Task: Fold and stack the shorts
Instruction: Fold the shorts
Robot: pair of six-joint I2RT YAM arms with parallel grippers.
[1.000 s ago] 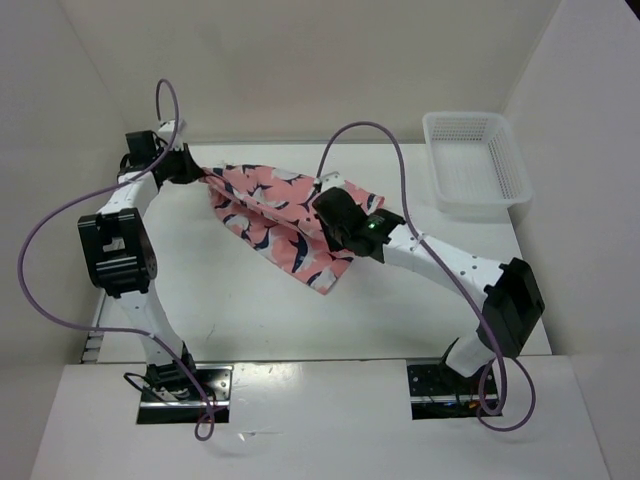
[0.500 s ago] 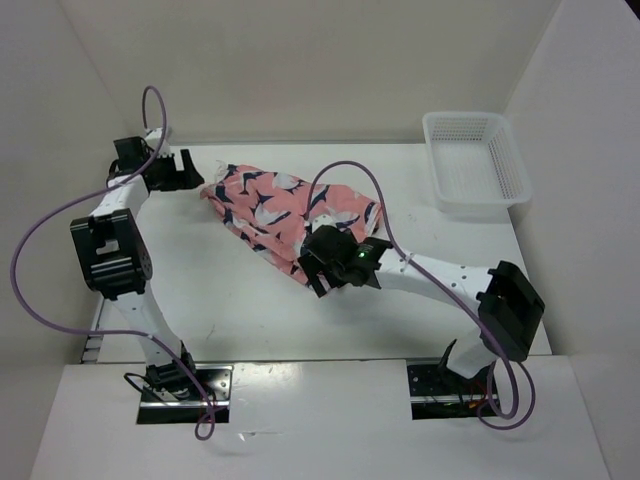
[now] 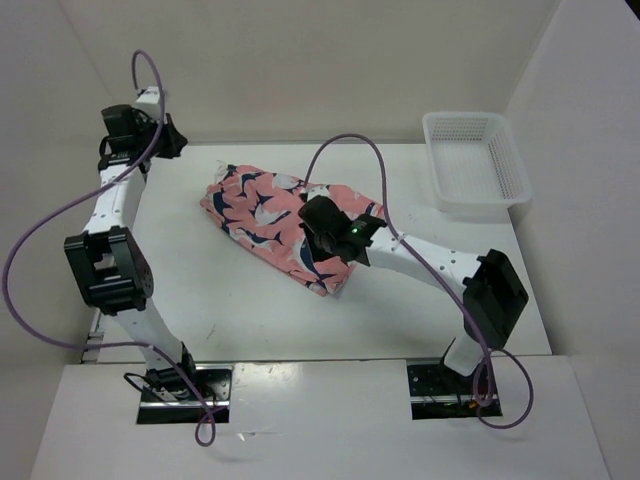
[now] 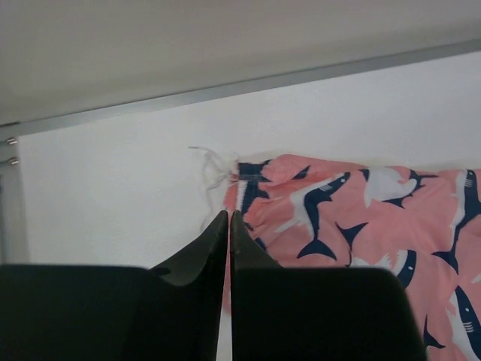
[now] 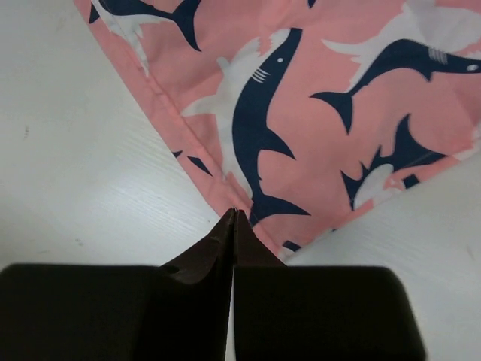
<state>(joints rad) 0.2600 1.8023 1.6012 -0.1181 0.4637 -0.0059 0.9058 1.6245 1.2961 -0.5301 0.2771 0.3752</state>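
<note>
Right pincer (image 5: 233,218) closed over shorts (image 5: 316,113), perhaps touching; left arm (image 3: 115,200) stretched far-left.

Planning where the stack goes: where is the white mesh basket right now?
In the top view, the white mesh basket sits at the far right corner of the table, apart from the shorts lying mid-table.

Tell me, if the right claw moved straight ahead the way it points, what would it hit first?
Most likely the shorts: the shut right claw aims at their hemmed edge, close to where cloth gives way to bare table. How high it sits is unclear.
</note>
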